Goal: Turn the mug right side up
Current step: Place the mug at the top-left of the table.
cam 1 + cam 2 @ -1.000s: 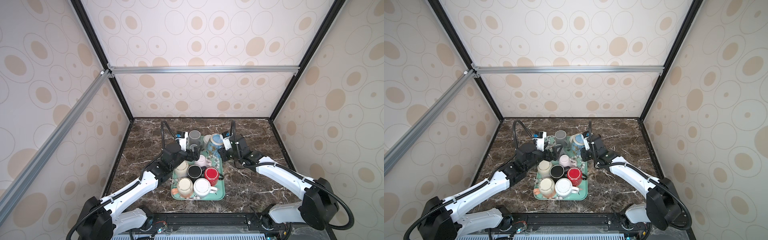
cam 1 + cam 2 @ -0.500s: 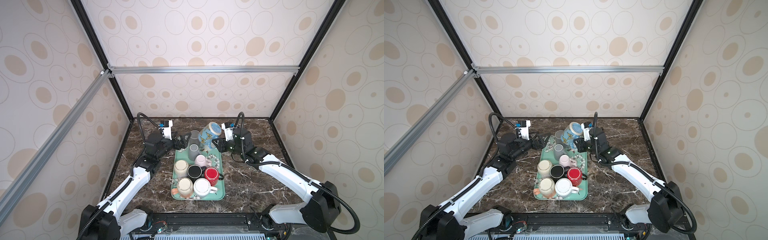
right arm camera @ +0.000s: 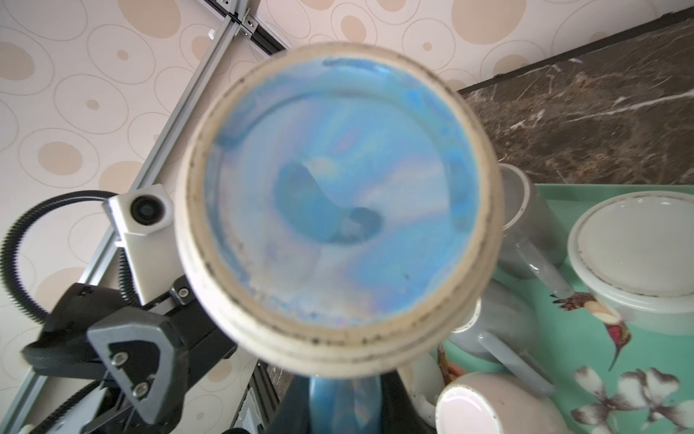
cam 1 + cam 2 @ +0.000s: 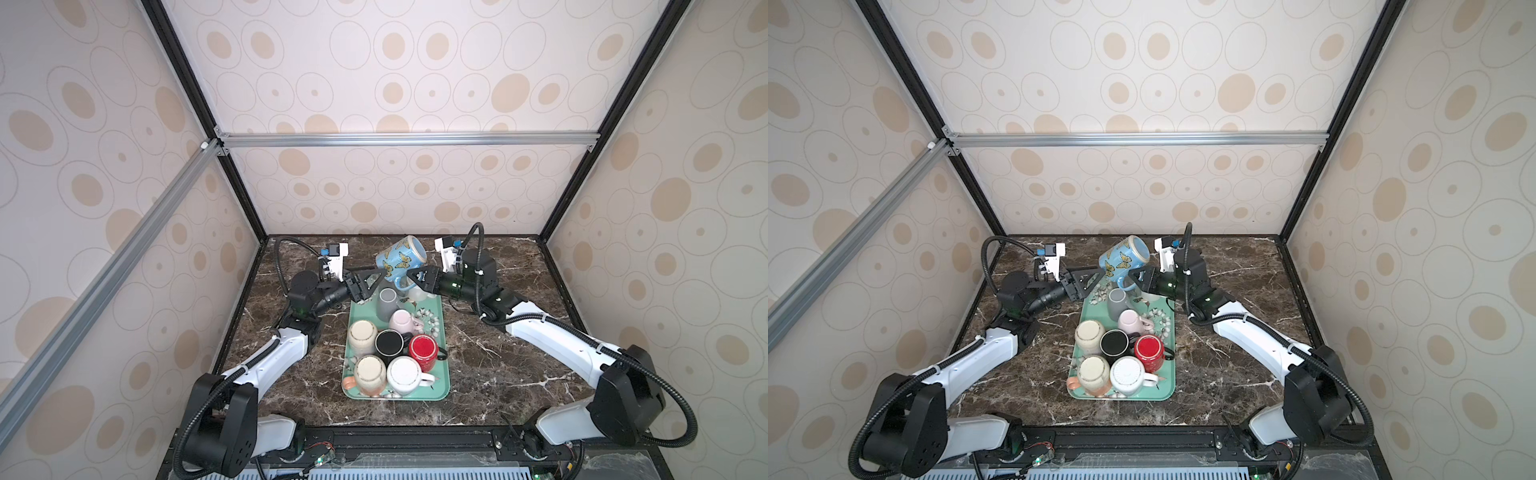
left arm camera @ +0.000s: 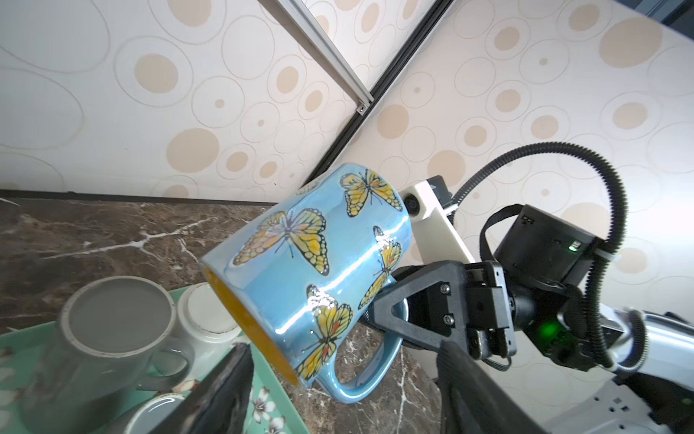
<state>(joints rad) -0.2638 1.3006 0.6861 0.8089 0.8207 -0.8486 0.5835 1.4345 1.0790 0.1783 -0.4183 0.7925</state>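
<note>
We found the butterfly mug (image 4: 401, 259) held aloft and tilted, mouth angled downward, above the far end of the green tray (image 4: 441, 390). The right jaws pinched its handle. The left jaws stood spread about the mouth end; contact we could not tell.

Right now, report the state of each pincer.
Left pincer: open, holding nothing, beside the butterfly mug.
Right pincer: shut on the butterfly mug's handle, holding it tilted.
</note>
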